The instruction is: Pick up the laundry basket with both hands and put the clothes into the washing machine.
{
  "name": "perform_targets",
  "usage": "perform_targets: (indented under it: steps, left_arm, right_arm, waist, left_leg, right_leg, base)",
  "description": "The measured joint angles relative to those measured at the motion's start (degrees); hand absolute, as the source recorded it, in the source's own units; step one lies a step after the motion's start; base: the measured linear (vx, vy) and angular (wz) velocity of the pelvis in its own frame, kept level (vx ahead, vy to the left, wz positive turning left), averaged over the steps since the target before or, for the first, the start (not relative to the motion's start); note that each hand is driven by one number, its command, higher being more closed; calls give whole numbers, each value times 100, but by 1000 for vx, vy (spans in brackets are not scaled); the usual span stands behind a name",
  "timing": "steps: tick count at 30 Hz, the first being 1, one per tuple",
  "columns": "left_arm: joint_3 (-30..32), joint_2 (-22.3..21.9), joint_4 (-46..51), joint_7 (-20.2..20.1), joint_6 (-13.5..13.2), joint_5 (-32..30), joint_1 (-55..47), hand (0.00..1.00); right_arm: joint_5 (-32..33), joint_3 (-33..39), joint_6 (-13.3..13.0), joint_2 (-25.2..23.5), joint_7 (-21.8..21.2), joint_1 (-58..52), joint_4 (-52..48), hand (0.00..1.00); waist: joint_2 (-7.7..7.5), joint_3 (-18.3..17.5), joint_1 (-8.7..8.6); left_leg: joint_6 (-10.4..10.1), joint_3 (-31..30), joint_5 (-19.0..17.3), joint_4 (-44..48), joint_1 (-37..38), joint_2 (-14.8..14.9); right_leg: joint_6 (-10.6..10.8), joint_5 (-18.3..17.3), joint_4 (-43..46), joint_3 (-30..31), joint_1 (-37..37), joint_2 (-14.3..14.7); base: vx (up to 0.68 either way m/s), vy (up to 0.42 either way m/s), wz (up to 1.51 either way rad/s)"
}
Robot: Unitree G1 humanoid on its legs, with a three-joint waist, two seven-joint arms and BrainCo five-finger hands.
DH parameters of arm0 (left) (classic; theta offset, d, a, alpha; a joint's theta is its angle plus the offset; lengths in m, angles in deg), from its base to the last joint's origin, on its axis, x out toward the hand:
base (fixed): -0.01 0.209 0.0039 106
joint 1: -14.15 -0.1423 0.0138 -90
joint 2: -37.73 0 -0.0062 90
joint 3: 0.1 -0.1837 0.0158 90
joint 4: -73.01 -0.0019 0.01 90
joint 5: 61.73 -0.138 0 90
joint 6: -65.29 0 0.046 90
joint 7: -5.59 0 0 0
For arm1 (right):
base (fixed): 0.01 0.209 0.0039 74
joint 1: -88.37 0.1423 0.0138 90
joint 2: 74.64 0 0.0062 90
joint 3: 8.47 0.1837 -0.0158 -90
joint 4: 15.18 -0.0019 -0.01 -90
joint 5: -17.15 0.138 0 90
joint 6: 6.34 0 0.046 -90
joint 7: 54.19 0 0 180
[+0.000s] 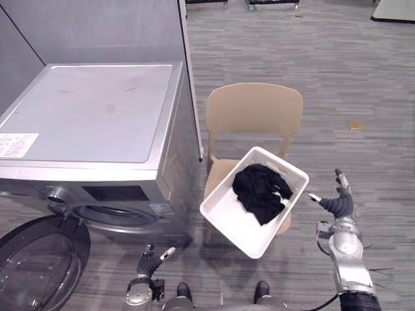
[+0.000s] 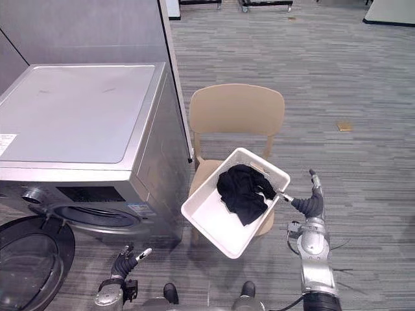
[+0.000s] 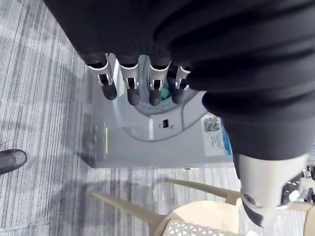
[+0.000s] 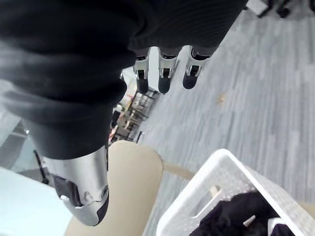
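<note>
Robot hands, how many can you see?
2. The left hand is low, in front of the washing machine; the right hand is close beside the white basket on the chair.

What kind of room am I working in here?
Probably a lab or office corner staged for laundry: a washing machine beside a grey partition, grey carpet, a basket of clothes on a chair.
</note>
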Motion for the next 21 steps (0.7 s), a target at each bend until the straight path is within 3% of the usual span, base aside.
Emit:
perform_targets:
  steps: [4, 7, 9, 13, 16, 18, 21]
  left_arm:
    - [2, 176, 30, -4, -70, -1, -12, 0]
    - [2, 233, 31, -4, -145, -1, 12, 0]
    - [1, 237, 34, -3, -200, 2, 62, 0]
    - [1, 248, 29, -3, -248, 2, 72, 0]
    - [1, 249, -12, -2, -252, 4, 164, 0]
    - [6, 254, -41, 0, -298, 7, 358, 0]
    - [7, 350, -72, 0, -396, 17, 613, 0]
  right_arm:
    - [-184, -1031, -150, 1040, -305, 281, 171, 0]
    - [-358, -1540, -285, 1399, -471, 736, 621, 0]
    - [-495, -1896, -366, 1612, -559, 1131, 1167, 0]
    - [-688, -2379, -416, 1730, -664, 1940, 2162, 0]
    - [-940, -2580, -394, 1769, -664, 2400, 2805, 0]
    - [-1176, -2735, -307, 1918, -644, 2745, 3154, 0]
    - [-1335, -2784, -163, 2020, -615, 3359, 3639, 0]
  waist:
    - [-14, 6, 20]
    - [-18, 26, 48]
    - [-44, 139, 173]
    - [-25, 512, 213]
    - [25, 756, 370]
    - [153, 1048, 471]
    - [252, 1222, 480]
  left_leg:
    - [1, -26, 0, -43, -52, -37]
    - [22, -125, 16, -42, -227, -65]
    - [39, -195, 29, -12, -366, -78]
    - [48, -422, 35, 132, -635, -90]
    - [54, -530, 31, 349, -909, -116]
    - [106, -627, -14, 562, -1048, -106]
    - [126, -688, -25, 743, -1466, -123]
  right_leg:
    - [22, 15, -80, -55, -26, -11]
    - [25, 16, -79, -116, -143, -31]
    - [25, 17, -80, -179, -217, -44]
    - [25, 17, -83, -417, -263, -65]
    - [22, 19, -49, -461, -404, -118]
    - [21, 19, 103, -488, -463, -153]
    - [21, 19, 265, -489, -844, -221]
  base:
    - [7, -2, 2]
    - [15, -6, 13]
    - [33, -7, 24]
    - [28, -13, 27]
    - [9, -4, 13]
    - [-30, 21, 12]
    - [-76, 42, 7]
